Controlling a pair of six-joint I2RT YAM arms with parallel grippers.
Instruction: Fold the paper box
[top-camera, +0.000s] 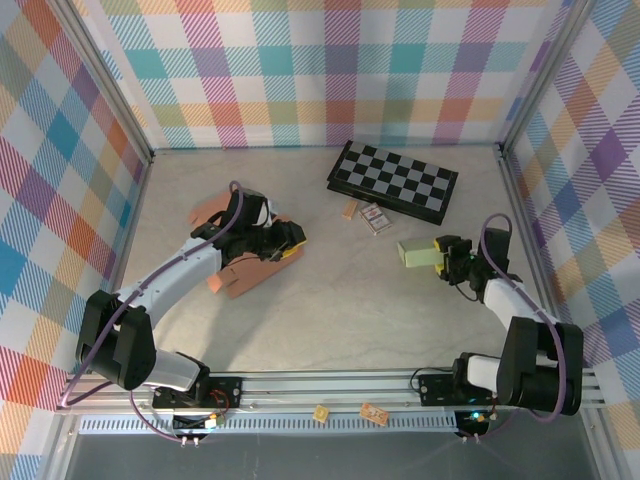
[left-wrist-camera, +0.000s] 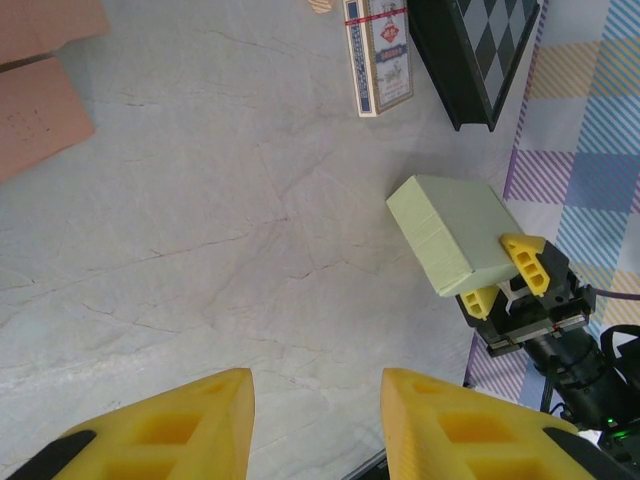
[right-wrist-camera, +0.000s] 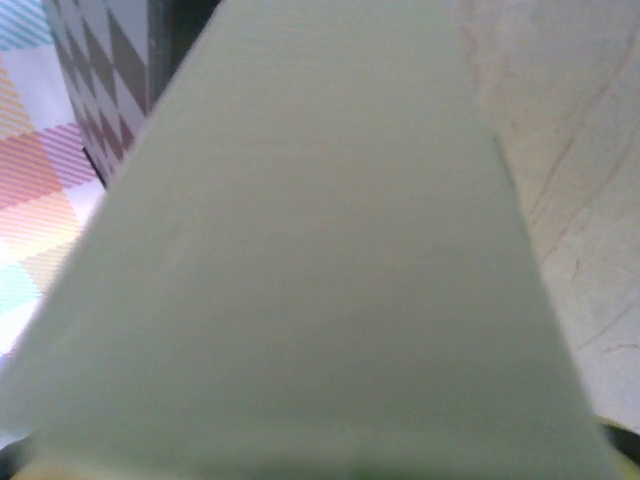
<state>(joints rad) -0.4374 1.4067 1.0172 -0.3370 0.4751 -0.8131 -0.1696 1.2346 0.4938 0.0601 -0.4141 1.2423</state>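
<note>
The paper box is flat salmon cardboard (top-camera: 240, 278) lying at the left of the table, with another flap (top-camera: 212, 210) behind my left arm. Its edge shows at the top left of the left wrist view (left-wrist-camera: 40, 100). My left gripper (top-camera: 288, 240) hangs over the cardboard's right end. It (left-wrist-camera: 315, 420) is open, with bare table between its yellow fingers. At the right, my right gripper (top-camera: 440, 257) is shut on a pale green block (top-camera: 413, 255). The left wrist view shows that block (left-wrist-camera: 445, 225) with yellow fingers (left-wrist-camera: 525, 262) clamped on its end. Up close, the block (right-wrist-camera: 300, 250) hides the right gripper's own fingers.
A black checkered chessboard case (top-camera: 393, 180) lies at the back centre. A deck of cards (top-camera: 374, 217) and a small tan piece (top-camera: 349, 210) sit just in front of it. Plaid walls close in three sides. Open table lies between the two arms.
</note>
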